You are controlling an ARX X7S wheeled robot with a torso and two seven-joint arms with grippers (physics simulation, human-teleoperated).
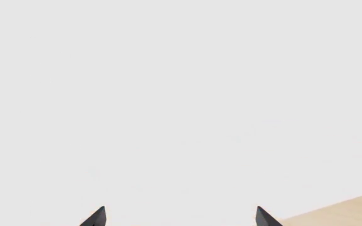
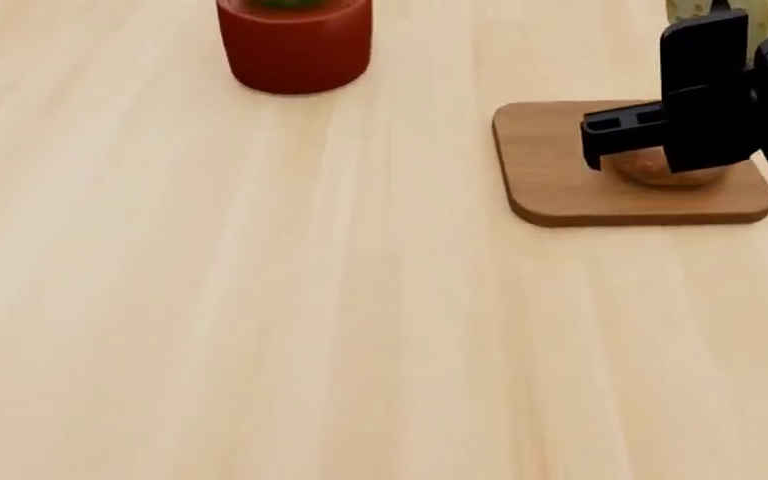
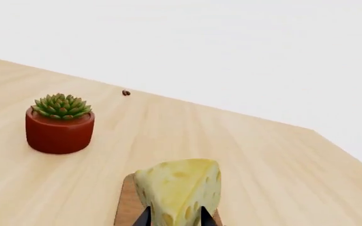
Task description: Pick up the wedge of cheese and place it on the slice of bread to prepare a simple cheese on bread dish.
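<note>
Status: cheese is picked and sits between the right gripper's fingertips, carried over the wooden board. Placement not done as far as I can judge. In the head view the right gripper hangs over the board with the bread directly under it, only a brown curved edge of the bread showing below the black gripper body. Cheese itself is partly hidden from the head camera by the gripper, so I can't tell whether it's touching the bread yet or a little above it

Left to do, my read: lower until the wedge seats on the bread, release, retract. Bread looks rounded on top, so the wedge could tip or slide off on release; worth setting it down centred

Right gripper: fingers closed to a narrow gap on the lower part of the wedge, both dark tips visible against the yellow in the right wrist view. Grip looks low on the wedge, most of the cheese sticks out past the tips

Left gripper: two dark tips set well apart, nothing between them, pointed mostly at blank white background with a corner of the table in view. Idle, holding nothing

Other stuff: potted succulent stands well apart from the board, not in the way. Small dark speck further back on the table, too small to identify
</note>
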